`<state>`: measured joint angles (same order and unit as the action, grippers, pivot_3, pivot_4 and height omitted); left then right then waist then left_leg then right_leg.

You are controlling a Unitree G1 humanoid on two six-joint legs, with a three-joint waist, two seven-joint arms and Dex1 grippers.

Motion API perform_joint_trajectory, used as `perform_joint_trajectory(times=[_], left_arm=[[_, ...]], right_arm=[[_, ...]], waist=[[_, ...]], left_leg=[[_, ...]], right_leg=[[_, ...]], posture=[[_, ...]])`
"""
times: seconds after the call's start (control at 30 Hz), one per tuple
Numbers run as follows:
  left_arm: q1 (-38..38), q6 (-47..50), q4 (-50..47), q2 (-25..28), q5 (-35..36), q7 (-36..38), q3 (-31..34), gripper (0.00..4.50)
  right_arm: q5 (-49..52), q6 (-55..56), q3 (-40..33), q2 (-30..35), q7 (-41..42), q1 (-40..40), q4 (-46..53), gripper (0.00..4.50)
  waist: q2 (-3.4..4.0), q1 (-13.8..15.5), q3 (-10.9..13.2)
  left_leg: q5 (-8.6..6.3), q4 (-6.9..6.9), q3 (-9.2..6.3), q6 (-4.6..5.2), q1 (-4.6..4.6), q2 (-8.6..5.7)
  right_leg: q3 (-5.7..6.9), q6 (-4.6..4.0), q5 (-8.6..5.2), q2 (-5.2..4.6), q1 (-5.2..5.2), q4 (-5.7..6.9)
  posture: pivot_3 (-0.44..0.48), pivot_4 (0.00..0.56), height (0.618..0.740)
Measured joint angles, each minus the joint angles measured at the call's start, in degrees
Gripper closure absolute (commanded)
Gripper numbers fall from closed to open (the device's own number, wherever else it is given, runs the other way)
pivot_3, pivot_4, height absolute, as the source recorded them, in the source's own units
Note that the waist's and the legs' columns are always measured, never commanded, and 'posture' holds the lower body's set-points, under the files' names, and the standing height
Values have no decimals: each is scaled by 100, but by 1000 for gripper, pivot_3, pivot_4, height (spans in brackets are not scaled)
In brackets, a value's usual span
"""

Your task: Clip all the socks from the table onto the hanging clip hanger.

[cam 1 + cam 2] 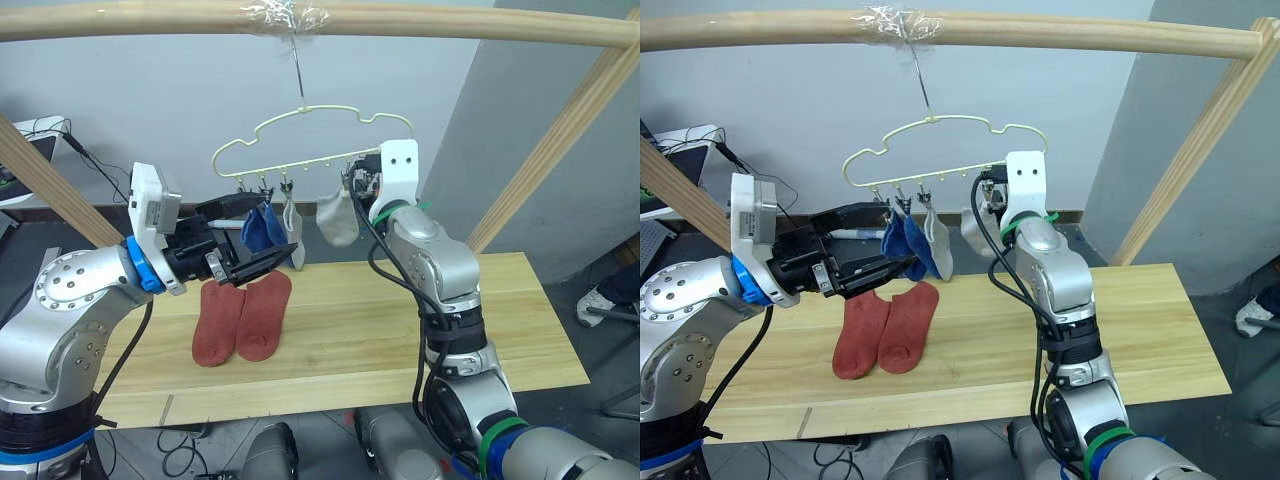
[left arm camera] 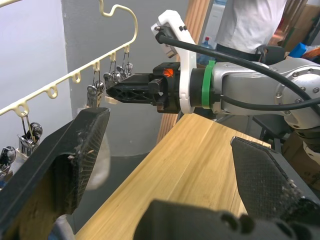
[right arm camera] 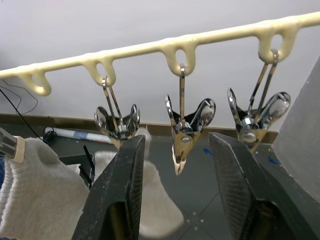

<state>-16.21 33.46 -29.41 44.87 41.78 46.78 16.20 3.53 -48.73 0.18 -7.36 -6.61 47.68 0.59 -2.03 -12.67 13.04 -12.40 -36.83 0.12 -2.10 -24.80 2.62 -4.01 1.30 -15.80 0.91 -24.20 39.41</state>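
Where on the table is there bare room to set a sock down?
The table is bare from the right arm out to its right end, and along the front edge. It is crowded on the left: two rust-red socks lie under the left claw, with hung socks above.

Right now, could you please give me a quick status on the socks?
Both claws open, empty: left claw, right claw at a free clip. Two rust-red socks on the table. Four hang on clip hanger. Nothing obstructing.
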Motion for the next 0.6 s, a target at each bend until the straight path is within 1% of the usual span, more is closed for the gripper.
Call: perform_joint_trajectory(times=[0.6], left_arm=[[-29, 142, -15, 40, 129, -246, 84, 40]], right_arm=[[-11, 580, -100, 23, -122, 478, -912, 2410]], waist=[[0, 11, 0]], left_leg=[[0, 0, -1, 0, 0, 1]], right_leg=[[1, -1, 0, 0, 0, 1]], posture=[[-217, 208, 740]])
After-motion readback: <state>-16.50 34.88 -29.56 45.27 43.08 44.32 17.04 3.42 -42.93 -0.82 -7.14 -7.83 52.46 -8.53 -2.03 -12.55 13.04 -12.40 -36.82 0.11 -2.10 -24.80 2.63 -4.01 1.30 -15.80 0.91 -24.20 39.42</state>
